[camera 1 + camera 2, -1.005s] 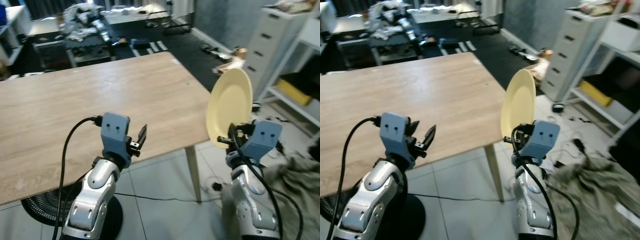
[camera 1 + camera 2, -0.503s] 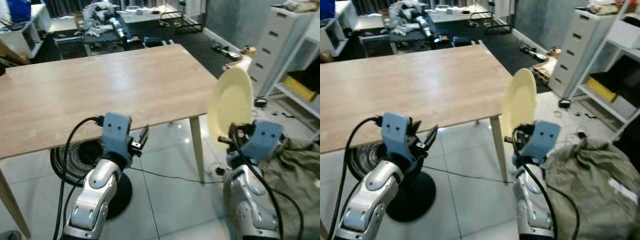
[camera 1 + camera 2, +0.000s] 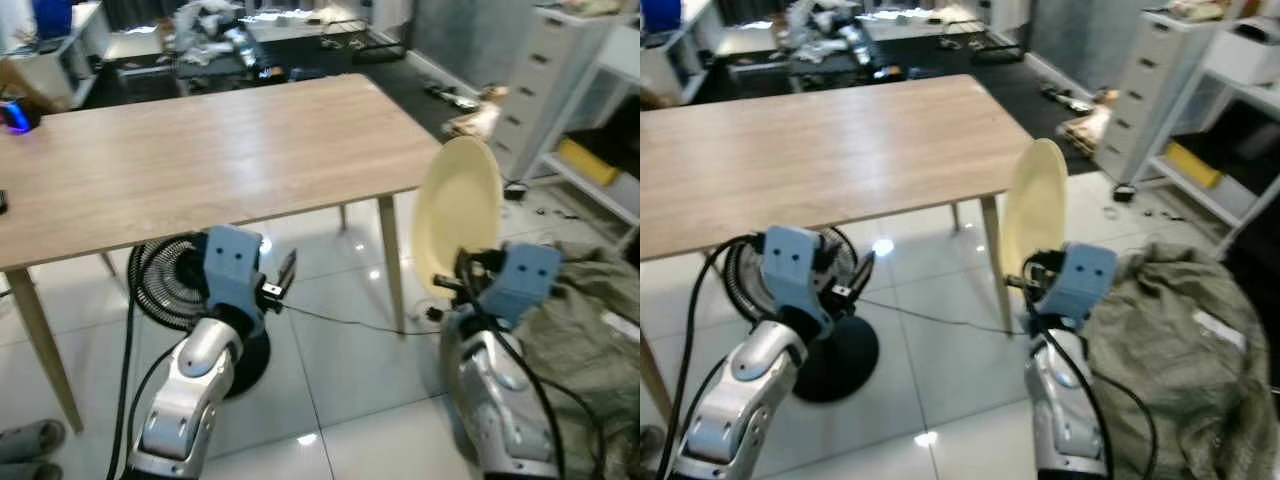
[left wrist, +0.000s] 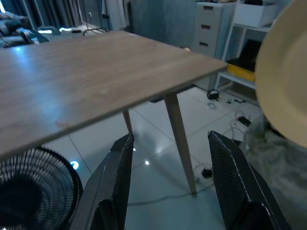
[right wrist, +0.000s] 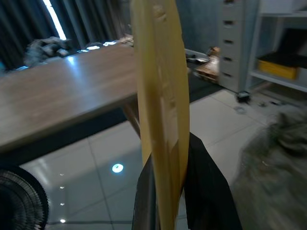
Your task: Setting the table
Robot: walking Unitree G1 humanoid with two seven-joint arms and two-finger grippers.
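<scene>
Holding the yellow plate (image 3: 458,215) upright on its edge at the right of the frame, your right pincer (image 5: 168,191) pinches its lower rim, with the plate off the corner of the wooden counter (image 3: 200,160) and well above the tiled floor (image 3: 350,370). Your left pincer (image 4: 168,191) hangs spread and empty at lower centre-left, short of the counter's near edge. Nothing appears set yet: the plate is not yet laid flat on the counter, so the task looks barely started.
</scene>
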